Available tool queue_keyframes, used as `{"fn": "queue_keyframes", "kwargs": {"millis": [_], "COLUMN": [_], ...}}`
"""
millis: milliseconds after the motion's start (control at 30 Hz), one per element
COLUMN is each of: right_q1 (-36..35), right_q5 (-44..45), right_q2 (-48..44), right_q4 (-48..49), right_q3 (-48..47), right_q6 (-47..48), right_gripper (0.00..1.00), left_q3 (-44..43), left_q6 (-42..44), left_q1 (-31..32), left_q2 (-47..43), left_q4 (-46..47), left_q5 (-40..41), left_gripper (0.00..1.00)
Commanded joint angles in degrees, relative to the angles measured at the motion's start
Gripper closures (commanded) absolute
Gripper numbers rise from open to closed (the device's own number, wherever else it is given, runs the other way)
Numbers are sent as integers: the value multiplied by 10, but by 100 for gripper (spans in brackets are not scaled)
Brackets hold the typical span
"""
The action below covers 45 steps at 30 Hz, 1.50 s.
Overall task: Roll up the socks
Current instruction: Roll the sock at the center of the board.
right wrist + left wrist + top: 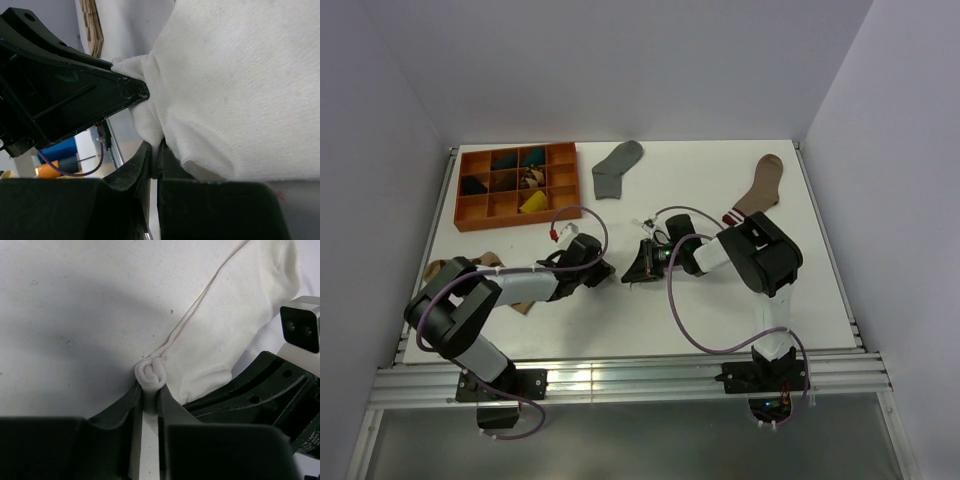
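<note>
The white sock point(240, 305) lies on the white table, one end wound into a small tight roll point(150, 372). My left gripper point(150, 390) is shut on that roll. My right gripper point(156, 152) is shut on a fold at the edge of the white sock point(240, 90). In the top view the left gripper point(607, 272) and the right gripper point(635, 268) face each other at mid-table, almost touching. The grey sock point(617, 168) lies flat at the back. No black sock can be made out.
An orange compartment tray point(472, 213) with small items stands at the back left. A brown sock with a striped cuff point(758, 190) lies at the back right. A tan patterned sock point(438, 268) lies under my left arm.
</note>
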<state>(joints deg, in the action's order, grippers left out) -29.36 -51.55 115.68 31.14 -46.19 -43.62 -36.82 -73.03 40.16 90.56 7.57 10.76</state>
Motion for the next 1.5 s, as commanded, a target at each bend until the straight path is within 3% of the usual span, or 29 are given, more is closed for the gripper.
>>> {"fn": "queue_keyframes", "kwargs": {"millis": [0, 100, 133, 200, 500, 667, 1033, 1467], "right_q1": [1, -4, -6, -15, -100, -164, -265, -302], "right_q5": [72, 97, 105, 135, 357, 478, 606, 613], "right_q2": [-25, -54, -62, -95, -267, -297, -280, -203], "right_q4": [-74, -110, -120, -154, -236, -217, -121, -79], "right_q3": [-13, -18, -18, -19, 0, 18, 64, 37], "right_q6": [60, 100, 113, 156, 333, 416, 499, 514], "right_gripper": [96, 91, 84, 73, 50, 48, 47, 47], "left_q3": [-6, -13, -17, -27, -91, -116, -139, -128], "left_q6": [19, 27, 31, 40, 124, 165, 197, 198], "left_q1": [2, 3, 3, 2, 3, 0, -14, -25], "left_q2": [25, 31, 33, 36, 47, 44, 61, 63], "left_q4": [-66, -66, -69, -75, -156, -184, -198, -177], "left_q5": [8, 3, 3, 5, 10, 5, -32, -66], "left_gripper": [88, 95, 100, 100, 100, 100, 100, 100]}}
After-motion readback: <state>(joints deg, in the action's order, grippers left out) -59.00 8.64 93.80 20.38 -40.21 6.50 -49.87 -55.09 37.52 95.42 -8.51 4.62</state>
